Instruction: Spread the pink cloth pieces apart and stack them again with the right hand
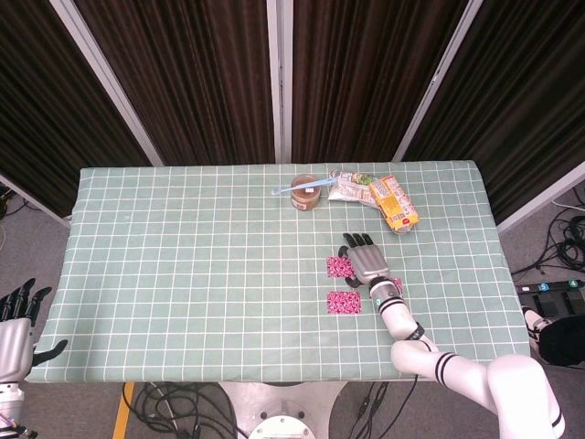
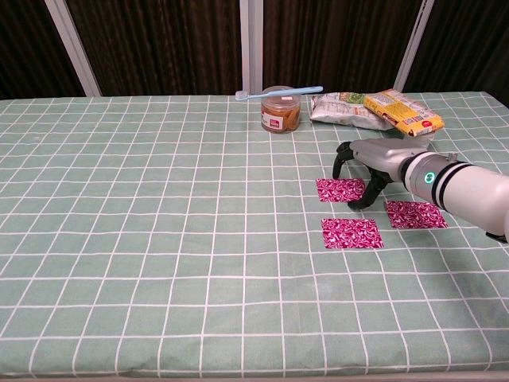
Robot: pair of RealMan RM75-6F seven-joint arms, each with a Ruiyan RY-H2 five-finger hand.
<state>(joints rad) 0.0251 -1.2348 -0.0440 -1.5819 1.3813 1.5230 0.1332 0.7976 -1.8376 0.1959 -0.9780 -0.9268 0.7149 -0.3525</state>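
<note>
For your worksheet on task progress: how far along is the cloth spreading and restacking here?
Spreading looks done: three pink cloth pieces lie apart on the table. In hand: the right hand arches over the far piece, fingertips by its edge, holding nothing visible. Left: all restacking. The left hand waits off the table.

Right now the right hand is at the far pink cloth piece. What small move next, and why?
Probably close the right hand and pinch the far cloth piece. All three pieces lie apart, so restacking is due: carry it onto the near piece or the right piece.
</note>
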